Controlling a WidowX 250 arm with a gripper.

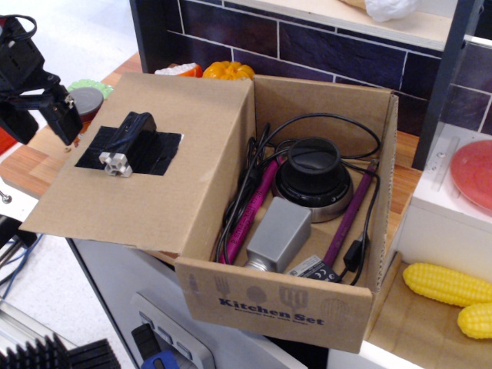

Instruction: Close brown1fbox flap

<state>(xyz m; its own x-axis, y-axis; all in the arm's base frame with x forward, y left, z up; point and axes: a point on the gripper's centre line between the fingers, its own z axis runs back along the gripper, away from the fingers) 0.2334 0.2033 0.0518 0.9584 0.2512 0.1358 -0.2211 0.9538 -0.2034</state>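
The brown1fbox [277,304] stands open in the middle, "Kitchen Set" printed on its front wall. Inside lie black cables, a round black device [314,178], a silver block and purple utensils. The flap [165,192] is folded out flat to the left, plain face up, with a black tape patch [142,146] and a small silver block [115,163] on it. My black gripper [42,127] hangs at the far left, just beyond the flap's left edge and apart from it. Its fingers stand apart and hold nothing.
An orange toy vegetable [227,71] sits behind the flap against the dark tiled wall. A grey-and-green round item [86,98] lies by the gripper. Two yellow corn cobs [446,284] and a red plate [473,173] are at the right. The counter edge runs under the flap.
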